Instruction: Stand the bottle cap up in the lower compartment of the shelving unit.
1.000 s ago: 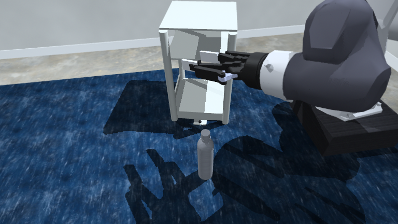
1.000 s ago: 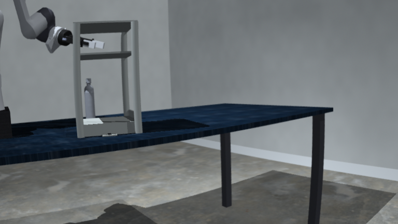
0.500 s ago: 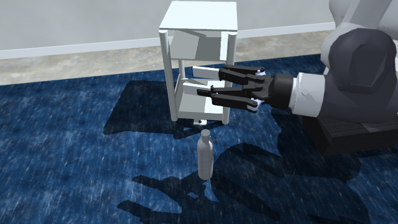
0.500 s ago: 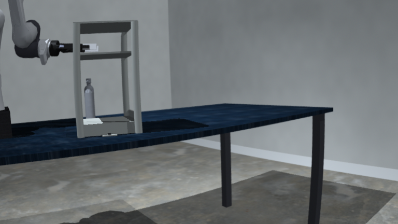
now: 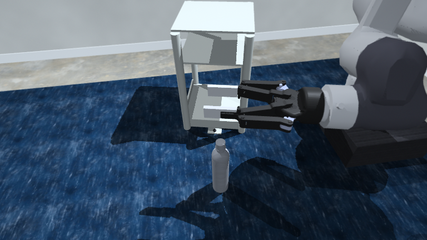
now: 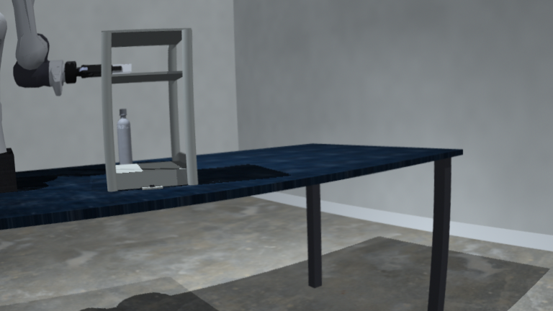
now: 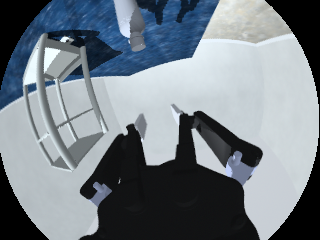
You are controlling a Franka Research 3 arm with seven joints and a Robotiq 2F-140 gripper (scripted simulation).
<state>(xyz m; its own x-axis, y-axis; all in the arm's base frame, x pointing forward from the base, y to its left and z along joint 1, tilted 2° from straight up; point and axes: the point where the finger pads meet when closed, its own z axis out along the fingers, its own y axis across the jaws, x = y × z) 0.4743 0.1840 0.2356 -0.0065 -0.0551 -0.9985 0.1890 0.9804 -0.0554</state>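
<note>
The grey bottle [image 5: 220, 165] stands upright, cap up, on the blue table a short way from the white shelving unit [image 5: 214, 67]. In the exterior view the bottle [image 6: 124, 136] shows through the unit's open frame [image 6: 148, 108]. The lower compartment floor [image 5: 214, 108] holds nothing. My gripper [image 5: 231, 103] is horizontal, high above the table, with its fingers partly open and nothing between them. In the exterior view the gripper [image 6: 122, 68] is level with the space just above the middle shelf. The wrist view shows the fingers apart, with the bottle [image 7: 130, 16] and the unit [image 7: 63, 100] far off.
The robot's dark base block [image 5: 377, 146] sits on the table at the right. The table edge [image 6: 244, 193] runs along the near side in the exterior view.
</note>
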